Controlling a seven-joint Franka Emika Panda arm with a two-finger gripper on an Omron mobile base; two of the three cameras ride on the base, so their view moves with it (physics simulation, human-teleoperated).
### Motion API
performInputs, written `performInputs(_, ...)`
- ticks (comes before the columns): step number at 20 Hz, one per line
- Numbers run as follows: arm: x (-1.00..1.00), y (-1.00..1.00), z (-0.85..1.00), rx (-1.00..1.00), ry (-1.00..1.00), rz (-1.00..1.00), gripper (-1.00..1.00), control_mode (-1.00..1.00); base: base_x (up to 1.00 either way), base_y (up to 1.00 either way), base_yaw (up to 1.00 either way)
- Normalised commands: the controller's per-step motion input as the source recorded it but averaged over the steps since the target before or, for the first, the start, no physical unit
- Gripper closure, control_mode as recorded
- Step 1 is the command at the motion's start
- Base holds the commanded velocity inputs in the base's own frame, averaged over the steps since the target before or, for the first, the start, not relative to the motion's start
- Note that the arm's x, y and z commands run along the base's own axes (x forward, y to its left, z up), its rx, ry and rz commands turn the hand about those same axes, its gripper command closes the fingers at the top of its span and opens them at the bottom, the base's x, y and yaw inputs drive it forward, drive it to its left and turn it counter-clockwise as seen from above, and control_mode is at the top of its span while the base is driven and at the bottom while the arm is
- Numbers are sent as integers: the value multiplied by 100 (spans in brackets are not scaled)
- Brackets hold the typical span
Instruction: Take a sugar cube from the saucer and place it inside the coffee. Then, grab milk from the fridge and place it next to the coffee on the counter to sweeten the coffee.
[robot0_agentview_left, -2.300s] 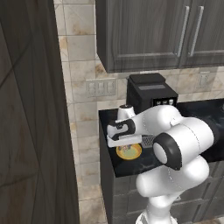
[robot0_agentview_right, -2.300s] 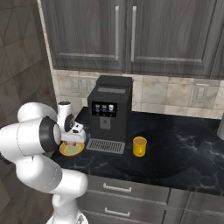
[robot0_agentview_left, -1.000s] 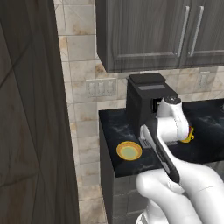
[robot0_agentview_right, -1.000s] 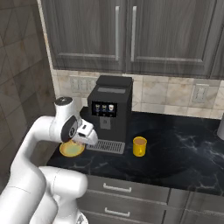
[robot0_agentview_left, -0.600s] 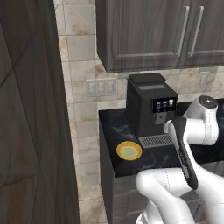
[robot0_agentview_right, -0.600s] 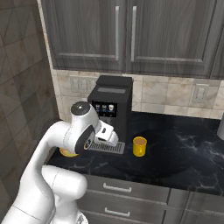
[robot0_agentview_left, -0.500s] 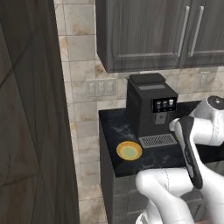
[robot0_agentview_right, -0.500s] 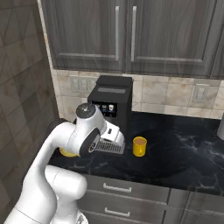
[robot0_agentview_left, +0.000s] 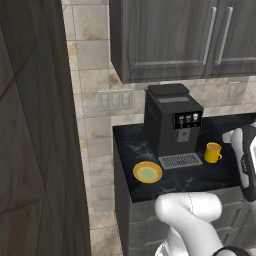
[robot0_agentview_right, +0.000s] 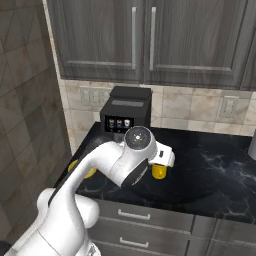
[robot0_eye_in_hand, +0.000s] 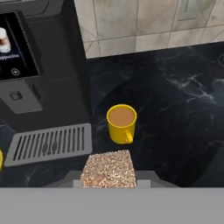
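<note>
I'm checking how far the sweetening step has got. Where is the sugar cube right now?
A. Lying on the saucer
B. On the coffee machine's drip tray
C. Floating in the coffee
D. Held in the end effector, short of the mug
D: the hand view shows the speckled sugar cube gripped in the end effector, with the mug of coffee just beyond it on the counter.
</note>
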Motion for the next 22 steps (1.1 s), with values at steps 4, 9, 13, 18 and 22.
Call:
performInputs(4,24,-24,-19,0,6,5,100,-100,0,0,0)
performInputs(9,28,0,-39,-3,5,0,100,-100,0,0,0)
performInputs(13,35,0,-29,0,1,0,100,-100,0,0,0)
performInputs(18,25,0,-42,-1,0,1,100,-100,0,0,0)
performInputs(22,26,-5,-17,0,0,12,100,-100,0,0,0)
